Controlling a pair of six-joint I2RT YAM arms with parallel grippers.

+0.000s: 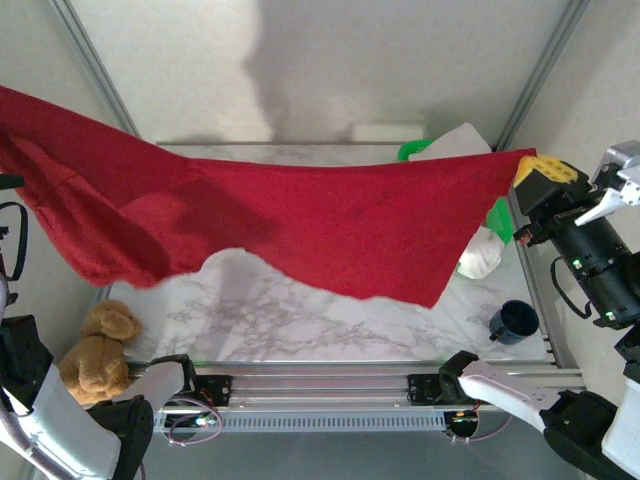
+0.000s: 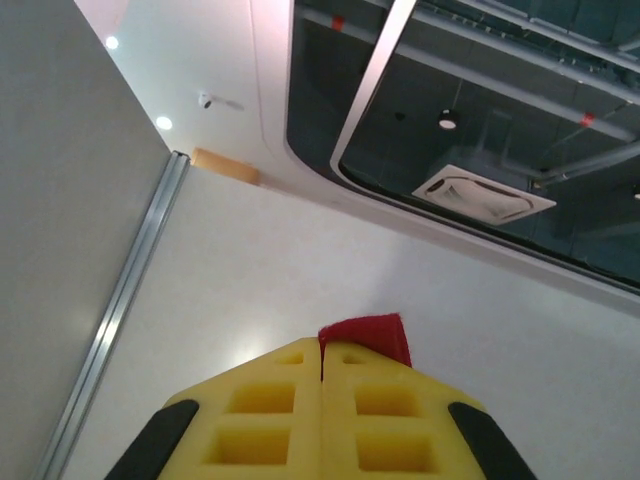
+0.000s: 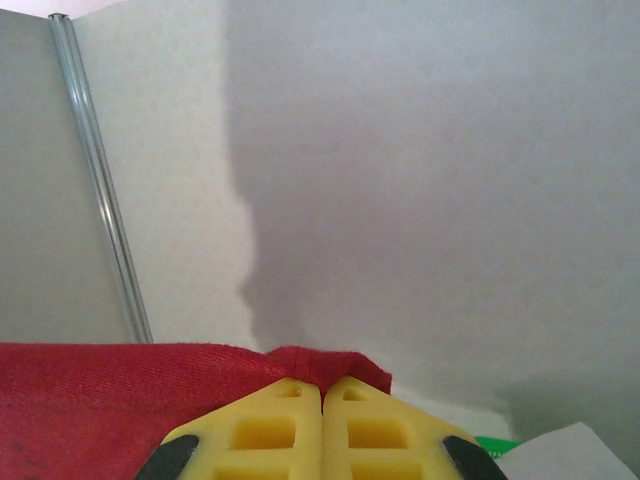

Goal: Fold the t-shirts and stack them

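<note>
The left gripper point(image 2: 320, 348) and right gripper point(image 3: 322, 384) each clamp one end of the red t-shirt point(image 1: 330, 225), stretching it out, probably to lay it flat.

Top external: high behind the arm bases point(image 1: 185, 388), looking down, wide.
Left wrist: close behind left gripper point(image 2: 321, 350), tilted up toward ceiling point(image 2: 480, 90).
Right wrist: close behind right gripper point(image 3: 322, 386), facing the back wall point(image 3: 420, 180).
Shared: red t-shirt point(image 1: 330, 220), all 3 views.

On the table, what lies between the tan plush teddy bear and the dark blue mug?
Nothing: in the top view, bare marble-patterned tabletop runs from the tan plush teddy bear to the dark blue mug.
</note>
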